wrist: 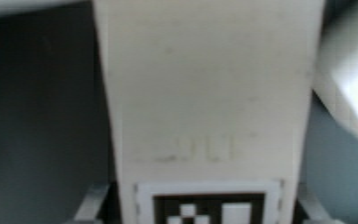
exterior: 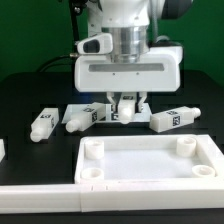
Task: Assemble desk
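Centre frame, gripper (exterior: 127, 104) straddles a leg (wrist: 202, 100) directly beneath, its long axis crosswise to the jaws; can't tell if clamped.

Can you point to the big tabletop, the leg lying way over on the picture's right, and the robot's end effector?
Tabletop (exterior: 150, 160): exterior view, bare flat middle.
Leg at the exterior view's right (exterior: 173, 120): exterior view, its tagged middle.
End effector (exterior: 126, 107): exterior view, between its fingertips.

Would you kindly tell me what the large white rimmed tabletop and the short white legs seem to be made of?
The large white rimmed tabletop looks like moulded plastic, matte: uniform white, softly rounded rim. The short white legs seem the same smooth plastic; their black-and-white tags may be printed stickers.
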`<act>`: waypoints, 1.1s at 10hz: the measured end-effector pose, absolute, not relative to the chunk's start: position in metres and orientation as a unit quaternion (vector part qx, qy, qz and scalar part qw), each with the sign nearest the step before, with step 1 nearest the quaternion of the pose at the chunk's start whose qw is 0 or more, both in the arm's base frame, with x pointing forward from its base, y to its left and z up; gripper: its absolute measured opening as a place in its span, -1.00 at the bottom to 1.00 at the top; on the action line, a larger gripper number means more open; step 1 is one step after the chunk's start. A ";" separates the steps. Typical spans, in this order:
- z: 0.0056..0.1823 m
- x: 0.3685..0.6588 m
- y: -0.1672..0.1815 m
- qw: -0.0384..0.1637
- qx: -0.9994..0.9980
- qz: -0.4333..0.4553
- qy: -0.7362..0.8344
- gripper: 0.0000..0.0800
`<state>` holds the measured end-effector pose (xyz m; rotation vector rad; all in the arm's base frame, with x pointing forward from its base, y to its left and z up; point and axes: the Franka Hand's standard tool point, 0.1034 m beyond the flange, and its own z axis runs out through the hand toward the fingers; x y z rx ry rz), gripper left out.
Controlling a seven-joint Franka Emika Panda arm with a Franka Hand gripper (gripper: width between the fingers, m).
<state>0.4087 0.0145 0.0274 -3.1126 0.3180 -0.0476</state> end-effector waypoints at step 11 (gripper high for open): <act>0.021 0.406 0.022 0.017 -0.992 0.016 0.120 0.62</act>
